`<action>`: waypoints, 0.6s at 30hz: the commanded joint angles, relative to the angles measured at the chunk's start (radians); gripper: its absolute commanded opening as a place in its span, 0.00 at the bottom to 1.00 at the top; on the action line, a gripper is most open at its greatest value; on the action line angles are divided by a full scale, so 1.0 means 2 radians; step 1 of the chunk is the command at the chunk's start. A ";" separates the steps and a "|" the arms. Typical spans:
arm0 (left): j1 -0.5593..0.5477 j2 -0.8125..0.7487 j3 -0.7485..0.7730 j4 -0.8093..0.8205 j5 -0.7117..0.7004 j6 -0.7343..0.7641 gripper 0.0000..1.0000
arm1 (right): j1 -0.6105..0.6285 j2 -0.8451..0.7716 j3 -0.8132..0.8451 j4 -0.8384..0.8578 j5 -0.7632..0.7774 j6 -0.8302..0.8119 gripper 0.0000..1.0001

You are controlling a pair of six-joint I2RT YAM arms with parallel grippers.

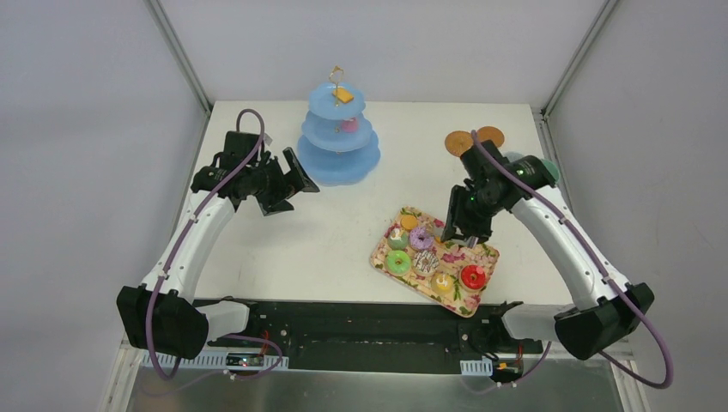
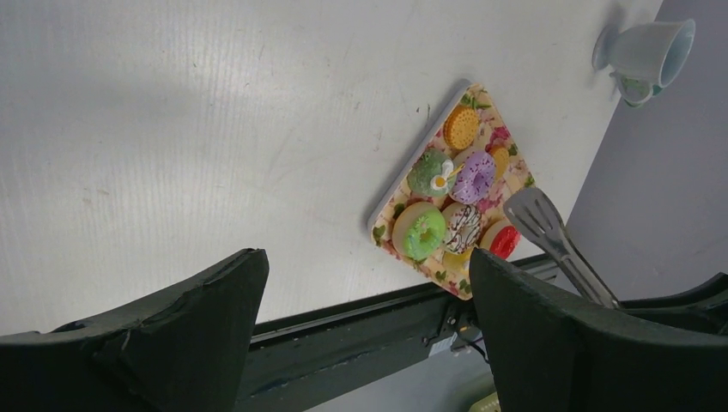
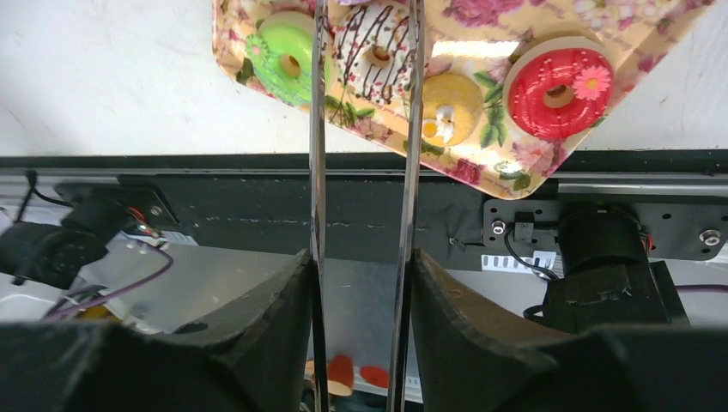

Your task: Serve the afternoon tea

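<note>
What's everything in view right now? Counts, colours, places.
table: one, white, under everything
tray: one, flowered, near right of the table
donuts: six (two green, purple, white with dark stripes, yellow, red), on the tray
tray biscuit: one, orange, tray's far corner
small orange sweet: one, beside the purple donut
stand: one, blue, three tiers, far centre
stand biscuit: one, orange, top tier
pink sweet: one, middle tier
coasters: two, brown, far right
cup: one, pale, behind the right arm
tongs: one, metal, over the tray
left gripper: open, empty
right gripper: part open, around the tongs
</note>
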 commanded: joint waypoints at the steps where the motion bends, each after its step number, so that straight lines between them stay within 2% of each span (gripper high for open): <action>1: -0.002 -0.001 0.001 0.012 0.018 -0.008 0.91 | 0.052 0.010 0.006 -0.012 0.053 0.027 0.45; 18: -0.001 -0.025 -0.011 0.008 0.013 -0.015 0.91 | 0.081 0.051 0.021 0.029 0.038 0.011 0.50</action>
